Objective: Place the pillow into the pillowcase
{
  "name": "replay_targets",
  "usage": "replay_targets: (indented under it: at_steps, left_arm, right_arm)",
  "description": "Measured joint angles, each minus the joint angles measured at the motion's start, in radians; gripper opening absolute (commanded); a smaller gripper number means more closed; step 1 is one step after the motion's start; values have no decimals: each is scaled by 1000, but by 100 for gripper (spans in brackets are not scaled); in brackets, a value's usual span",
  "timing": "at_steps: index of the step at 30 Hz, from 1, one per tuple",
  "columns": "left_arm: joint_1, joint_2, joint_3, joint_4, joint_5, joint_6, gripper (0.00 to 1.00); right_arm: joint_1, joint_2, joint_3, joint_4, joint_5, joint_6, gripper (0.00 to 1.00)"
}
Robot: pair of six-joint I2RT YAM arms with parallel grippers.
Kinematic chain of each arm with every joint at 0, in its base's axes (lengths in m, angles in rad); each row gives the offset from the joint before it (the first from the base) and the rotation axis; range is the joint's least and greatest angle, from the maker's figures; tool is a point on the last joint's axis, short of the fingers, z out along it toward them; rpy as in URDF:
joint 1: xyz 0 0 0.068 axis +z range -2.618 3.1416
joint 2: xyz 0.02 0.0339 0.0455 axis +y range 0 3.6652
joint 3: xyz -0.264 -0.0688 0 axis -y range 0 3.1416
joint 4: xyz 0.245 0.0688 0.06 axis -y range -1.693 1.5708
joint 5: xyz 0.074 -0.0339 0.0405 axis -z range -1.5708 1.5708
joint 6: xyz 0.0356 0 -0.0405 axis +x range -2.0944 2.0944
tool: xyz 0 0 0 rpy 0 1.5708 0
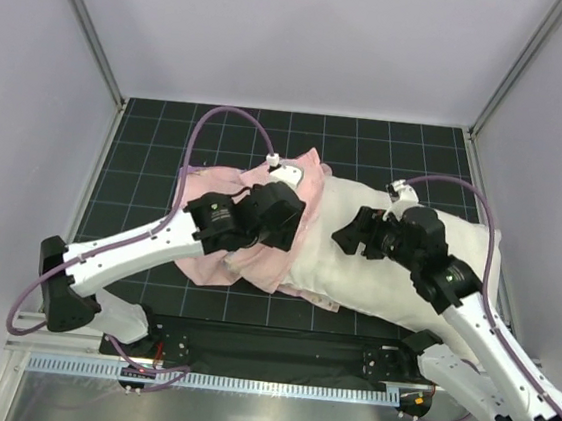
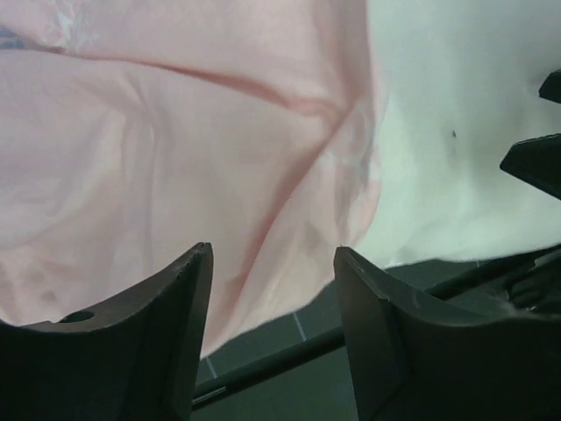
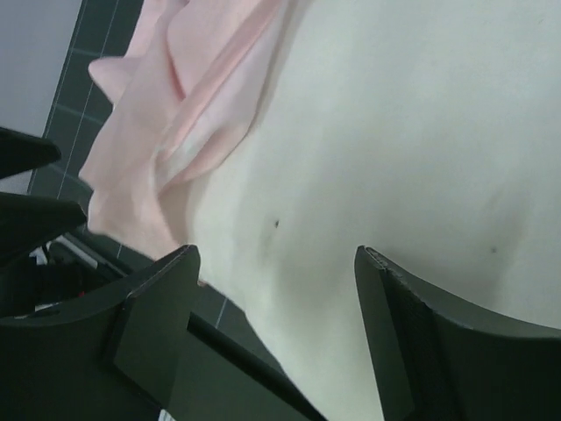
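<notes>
Dark fingers [image 2: 149,342] of the left tool [image 2: 273,263] fill the bottom of its wrist view. They're spread apart with nothing between them, just pink cloth underneath.

Going down in size: the black gridded counter [image 1: 168,138] carries everything. The pillow [image 1: 344,278] lies across its right half, plump and white, nearly all of it bare. The pillowcase [image 1: 245,267] is bunched in a crumpled pink heap at the pillow's left end, pale inside showing (no princess print visible from where I'm standing). Its edge overlaps the pillow's end. Can't tell whether that end is actually inside the mouth or the cloth just lies on top. The right tool [image 3: 276,263] hovers over the pillow's middle, also spread wide, holding nothing.

My read: early stuffing stage, neither tool with a hold, maybe a corner started at best. The next move probably calls for one tool to pinch the case's open hem, one layer only. The other would pin or shove the pillow while the cloth gets dragged rightward over it. The fiddly bit will be finding that hem in the wrinkles.
</notes>
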Motion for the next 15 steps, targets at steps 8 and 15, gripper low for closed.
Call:
replay_targets:
  at_steps: [8, 15]
  left_arm:
    - [-249, -167, -109, -83, -89, -79, 69]
    - [-346, -149, -299, -40, -116, -186, 74]
  right_arm:
    - [153, -156, -76, -83, -78, -41, 88]
    - [344, 71, -73, -111, 134, -19, 73]
